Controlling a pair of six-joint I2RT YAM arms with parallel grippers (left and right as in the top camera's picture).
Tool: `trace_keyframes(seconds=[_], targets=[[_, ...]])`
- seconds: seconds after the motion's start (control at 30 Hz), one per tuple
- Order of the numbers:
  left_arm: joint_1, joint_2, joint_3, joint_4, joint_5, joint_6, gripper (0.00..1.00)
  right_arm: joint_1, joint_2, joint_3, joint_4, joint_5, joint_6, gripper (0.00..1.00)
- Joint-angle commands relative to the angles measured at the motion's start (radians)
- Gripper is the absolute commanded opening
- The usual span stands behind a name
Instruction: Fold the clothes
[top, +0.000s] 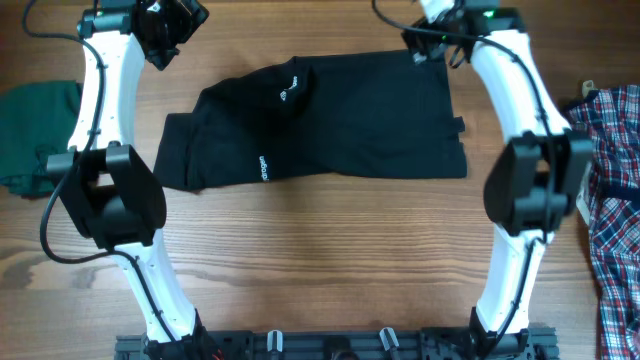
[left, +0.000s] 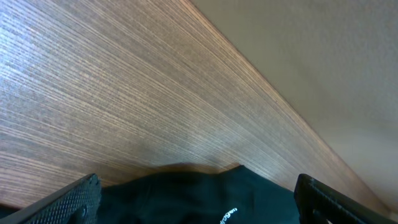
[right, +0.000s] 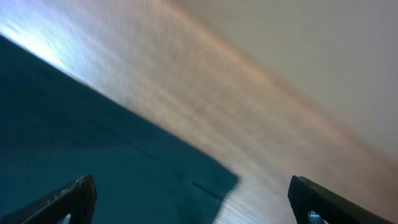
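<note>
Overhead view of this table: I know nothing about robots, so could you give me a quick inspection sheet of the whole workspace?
Surface: wooden table, streaky grain.
Job's things: black shirt lying spread at the far middle, white lettering showing.
Clutter: green garment at the left edge; plaid shirt at the right edge.
End effectors: left end effector and right end effector both open, holding nothing, over the shirt's far edge.
Cables: black cable looping beside the left arm.
Surroundings: plain pale surface beyond the table.
</note>
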Motion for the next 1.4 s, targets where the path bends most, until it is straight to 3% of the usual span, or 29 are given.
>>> trace_keyframes(seconds=[0.0,0.27,0.93,1.0,1.03,1.17,1.27,1.37], targets=[[0.005,0.0,0.005,-0.001,0.016,-0.006,1.0,0.0,0.079,0.001,0.073,-0.013,0.023,1.0],[0.005,0.0,0.005,-0.001,0.016,-0.006,1.0,-0.002,0.189,0.0,0.086,-0.032,0.031,1.0],[0.005,0.0,0.005,-0.001,0.016,-0.006,1.0,-0.034,0.266,-0.004,0.123,-0.05,0.101,1.0],[0.005,0.0,0.005,-0.001,0.016,-0.006,1.0,-0.034,0.258,-0.004,0.129,-0.05,0.101,0.94],[0.005,0.0,0.005,-0.001,0.016,-0.006,1.0,-0.034,0.246,-0.004,0.128,-0.05,0.101,0.87],[0.005,0.0,0.005,-0.001,0.016,-0.006,1.0,-0.034,0.209,-0.003,0.132,-0.049,0.098,0.79],[0.005,0.0,0.005,-0.001,0.016,-0.006,1.0,-0.034,0.179,-0.003,0.13,-0.05,0.099,0.68],[0.005,0.0,0.005,-0.001,0.016,-0.006,1.0,-0.034,0.148,-0.003,0.131,-0.041,0.098,0.64]])
